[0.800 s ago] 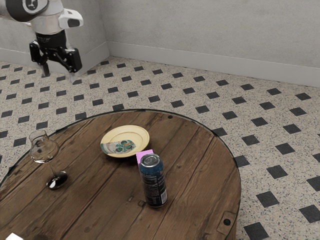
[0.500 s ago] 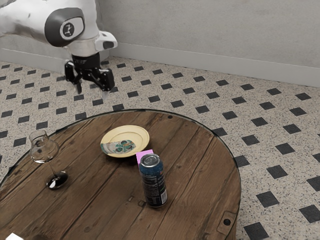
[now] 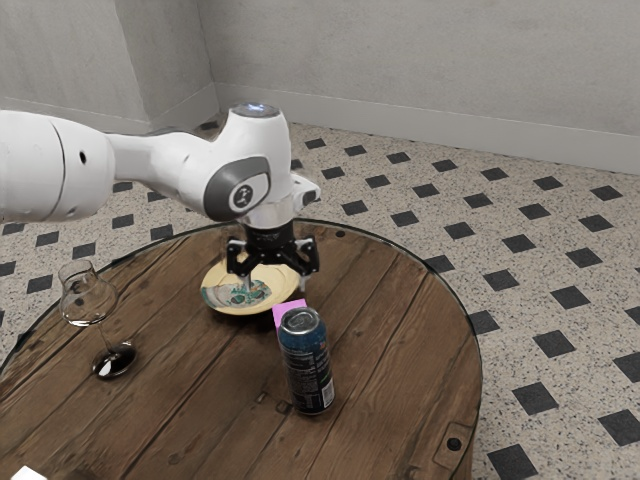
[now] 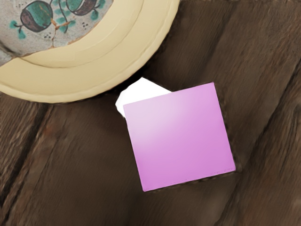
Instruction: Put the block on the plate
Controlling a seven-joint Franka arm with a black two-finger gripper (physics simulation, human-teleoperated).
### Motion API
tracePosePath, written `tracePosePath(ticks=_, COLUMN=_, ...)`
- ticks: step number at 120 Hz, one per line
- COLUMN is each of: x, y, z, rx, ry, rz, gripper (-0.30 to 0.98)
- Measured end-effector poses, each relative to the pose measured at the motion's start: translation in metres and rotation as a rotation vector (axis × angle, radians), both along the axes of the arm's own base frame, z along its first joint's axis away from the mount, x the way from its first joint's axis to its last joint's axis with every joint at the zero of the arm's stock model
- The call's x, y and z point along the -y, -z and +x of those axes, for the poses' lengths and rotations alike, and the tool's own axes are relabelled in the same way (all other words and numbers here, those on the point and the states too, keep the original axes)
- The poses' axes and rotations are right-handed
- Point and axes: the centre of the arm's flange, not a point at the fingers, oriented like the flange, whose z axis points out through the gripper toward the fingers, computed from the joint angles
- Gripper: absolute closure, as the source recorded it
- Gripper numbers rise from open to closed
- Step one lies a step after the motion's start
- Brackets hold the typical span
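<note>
The round brown wooden table (image 3: 400, 350) carried everything the job needed, and the white jointed robot arm (image 3: 175, 170) reached out over it. The black two-finger gripper (image 3: 276, 287) hung above the plate's side of the table, its fingers spread and nothing between them. Below lay the round cream ceramic plate (image 4: 117, 52) with its green-and-grey fruit pattern. The tall blue-and-black metal can (image 3: 308, 365) stood upright close to the block. The small pink square-faced block (image 4: 178, 136) sat on the wood just beside the plate, not on it.

The step in hand, I judged, was the approach to the block. The next move called for centring over it, matching its angle and lowering with care, since a finger could have knocked the can or caught the plate's rim.
</note>
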Motion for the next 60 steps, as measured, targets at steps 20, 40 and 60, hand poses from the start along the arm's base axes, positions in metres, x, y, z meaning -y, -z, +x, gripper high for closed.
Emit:
tracePosePath(ticks=20, x=0.002, y=0.036, z=0.014, rx=0.027, ry=-0.132, rz=-0.027, gripper=0.0)
tracePosePath(ticks=40, x=-0.001, y=0.058, z=0.02, rx=0.049, ry=-0.232, rz=-0.044, gripper=0.0)
tracePosePath(ticks=60, x=-0.008, y=0.075, z=0.026, rx=0.056, ry=-0.301, rz=-0.047, gripper=0.0)
